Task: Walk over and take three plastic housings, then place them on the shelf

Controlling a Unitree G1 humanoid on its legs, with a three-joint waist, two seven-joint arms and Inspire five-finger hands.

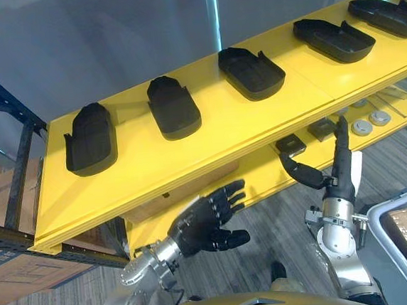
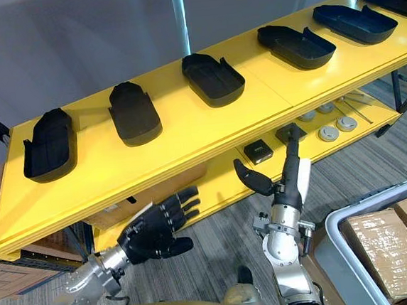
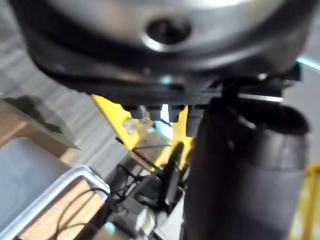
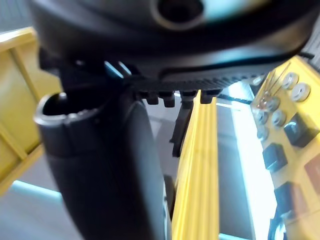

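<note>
- While moving both hands in front of and below the front lip of the yellow shelf, holding nothing on either side.
- Reading left robot hand as spread and relaxed, palm empty.
- Reading right robot hand as fingers straight up, thumb out sideways, also empty.
- Counting six plastic housings in one row on the shelf top, well apart from each other, none touched.
- Key relation: up and forward of both hands, above the lip. No straight reach, so need to clear the edge first, then go in over the deck.
- Long axes roughly front-to-back across the deck, slightly slanted, so near ends facing the robot.
- Nearest to the left robot hand: second housing from the left, up and slightly to that hand's left.
- Nearest to the right robot hand: fourth housing, with the fingertips just under the lip below it.
- Judging best grip as across the short width at the near end, one housing per hand.
- Risk, by judgement: clipping the lip on the way up. Also brushing the lower shelf and its round parts, just beside the right fingers.
- Can't tell from this alone whether the row is pick source or drop-off.
</note>
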